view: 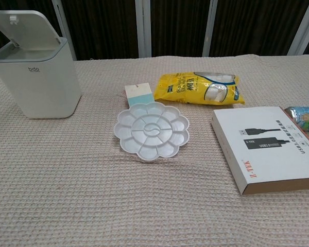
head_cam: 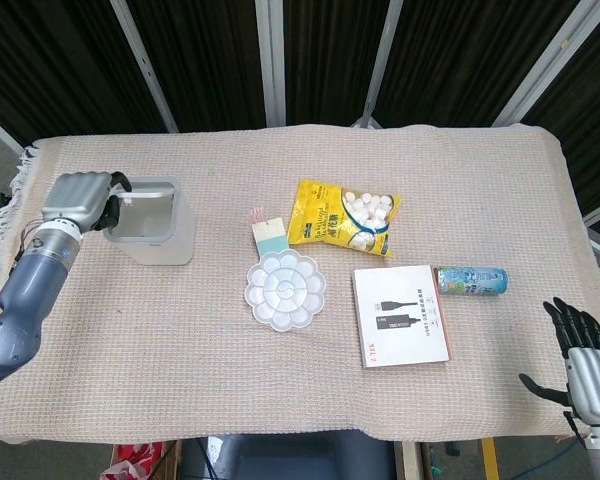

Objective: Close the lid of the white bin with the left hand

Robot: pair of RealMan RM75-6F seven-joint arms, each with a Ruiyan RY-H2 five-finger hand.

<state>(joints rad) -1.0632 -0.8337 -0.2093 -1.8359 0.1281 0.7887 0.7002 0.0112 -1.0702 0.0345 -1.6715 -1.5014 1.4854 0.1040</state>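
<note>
White flower-shaped palette (head_cam: 285,289) and yellow bag (head_cam: 345,217) lie right of the bin (head_cam: 158,222).

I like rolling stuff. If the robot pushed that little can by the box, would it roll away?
Probably yes. The can lies on its side and looks round, so a sideways push would likely roll it. The woven cloth may slow it soon. The box sits close at one end, out of its rolling path.

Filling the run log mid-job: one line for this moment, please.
lid: part-closed, tilted | left hand: on lid | white bin: upright | right hand: idle, open
</note>
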